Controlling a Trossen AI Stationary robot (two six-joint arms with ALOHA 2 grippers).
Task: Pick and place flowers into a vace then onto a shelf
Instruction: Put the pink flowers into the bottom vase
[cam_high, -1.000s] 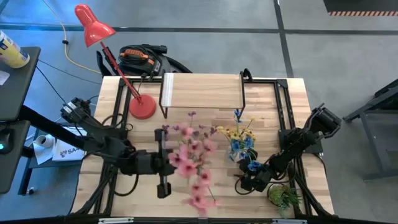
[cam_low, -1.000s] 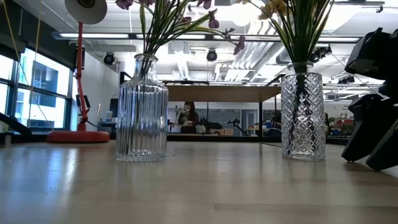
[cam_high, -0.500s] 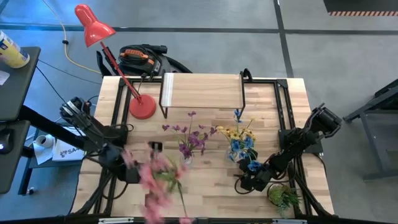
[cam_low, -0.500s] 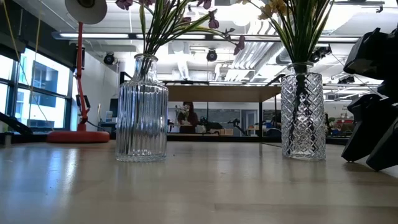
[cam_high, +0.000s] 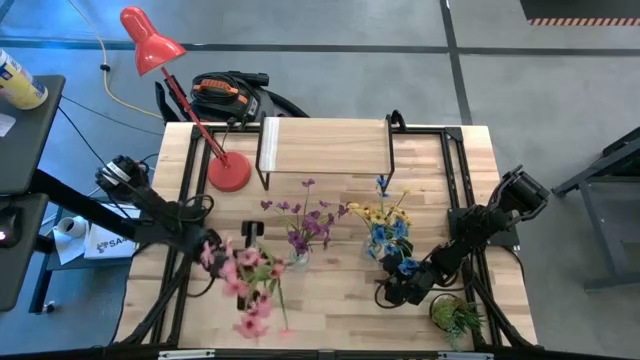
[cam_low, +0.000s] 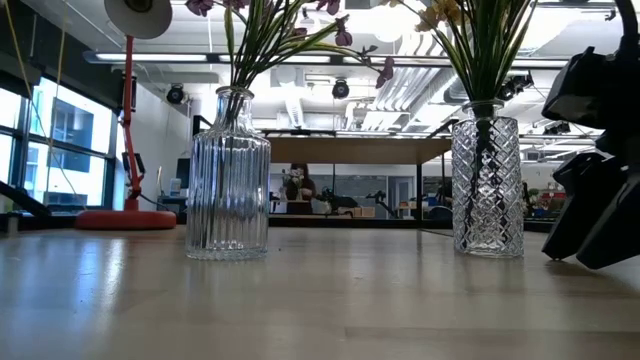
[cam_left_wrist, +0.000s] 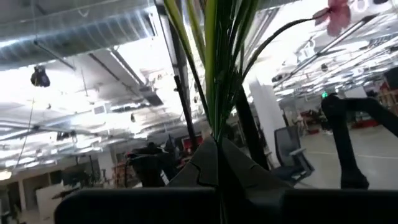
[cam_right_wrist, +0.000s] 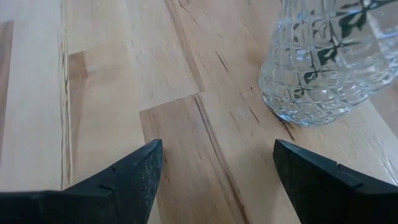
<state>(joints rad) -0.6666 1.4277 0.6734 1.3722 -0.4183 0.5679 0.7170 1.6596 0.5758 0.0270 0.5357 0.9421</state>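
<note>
Left gripper, lower left of the high view, has its jaws clamped on the pink flowers above the tabletop; right gripper, lower right, jaws open beside the diamond-cut vase.

arms: dark, jointed | end effector: two dark wedge fingers
</note>
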